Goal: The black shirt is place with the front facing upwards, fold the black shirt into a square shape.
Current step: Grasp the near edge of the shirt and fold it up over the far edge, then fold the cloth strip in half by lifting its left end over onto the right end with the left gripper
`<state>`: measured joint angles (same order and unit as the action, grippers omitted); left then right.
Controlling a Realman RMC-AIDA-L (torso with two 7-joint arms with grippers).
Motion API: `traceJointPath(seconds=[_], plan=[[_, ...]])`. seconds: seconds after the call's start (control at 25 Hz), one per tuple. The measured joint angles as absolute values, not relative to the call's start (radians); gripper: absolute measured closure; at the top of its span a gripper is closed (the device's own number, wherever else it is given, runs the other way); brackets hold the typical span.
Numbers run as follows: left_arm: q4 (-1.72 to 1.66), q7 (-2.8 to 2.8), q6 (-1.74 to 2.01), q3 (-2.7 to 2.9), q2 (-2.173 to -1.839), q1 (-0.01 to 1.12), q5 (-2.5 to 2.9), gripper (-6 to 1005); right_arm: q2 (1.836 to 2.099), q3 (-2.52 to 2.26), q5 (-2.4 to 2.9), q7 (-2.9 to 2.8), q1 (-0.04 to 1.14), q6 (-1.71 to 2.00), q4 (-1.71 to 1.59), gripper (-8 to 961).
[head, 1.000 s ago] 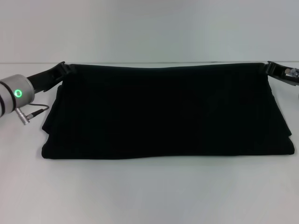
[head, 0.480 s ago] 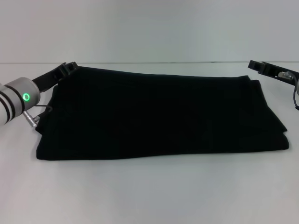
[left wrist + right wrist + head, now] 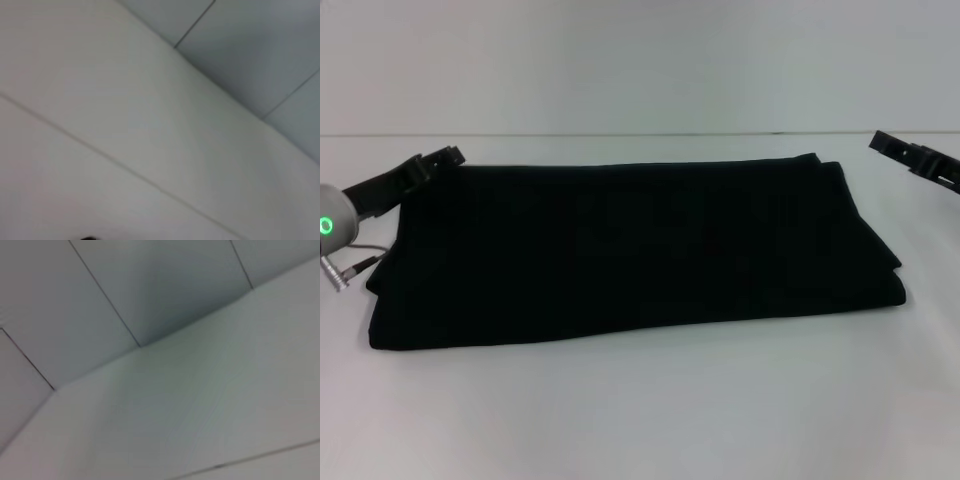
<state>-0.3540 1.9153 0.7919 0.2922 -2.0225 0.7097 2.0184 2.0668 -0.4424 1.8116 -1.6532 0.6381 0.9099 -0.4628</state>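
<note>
The black shirt (image 3: 630, 250) lay folded into a wide band across the middle of the desk (image 3: 650, 410). The left gripper (image 3: 438, 160) touched its far-left corner; the right gripper (image 3: 905, 153) hung apart, holding nothing. Whether either's fingers were parted, I could not tell. Next probably came a sideways fold, unobstructed.

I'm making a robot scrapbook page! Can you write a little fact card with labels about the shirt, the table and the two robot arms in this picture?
Shirt: plain black soft fabric shirt, folded into a wide flat band, not yet a square
Lettering: none showing
Surface: white tabletop under the shirt
Left gripper: at the shirt's far left corner, near its edge; contact unclear
Right gripper: beyond the shirt's far right corner, apart from the cloth
Wrist cameras: show only pale panelled surfaces, no shirt
</note>
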Motion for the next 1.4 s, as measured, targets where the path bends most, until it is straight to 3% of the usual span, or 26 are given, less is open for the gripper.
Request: traceJointPath(seconds=[0.36, 0.6, 0.72, 1.0, 1.4], plan=[[-0.364, 1.950, 0.838, 0.293, -1.997, 0.666, 2.012, 247, 2.055, -0.467, 1.789, -1.380, 0.576, 1.192, -0.464, 231], [-0.376, 2.057, 1.208, 0.315, -1.914, 0.612, 2.018, 203, 2.061, -0.529, 1.898, -1.114, 0.566, 1.376, -0.465, 229], [-0.409, 2.066, 1.364, 0.348, -1.895, 0.573, 2.020, 192, 2.074, -0.533, 1.939, -1.070, 0.565, 1.380, -0.465, 228], [-0.538, 2.138, 1.572, 0.372, -1.937, 0.449, 2.020, 166, 2.090, -0.555, 1.957, -0.967, 0.561, 1.379, -0.438, 226], [-0.580, 2.380, 1.510, 0.386, -1.932, 0.393, 2.185, 133, 2.091, -0.585, 1.958, -0.950, 0.573, 1.317, -0.414, 226]])
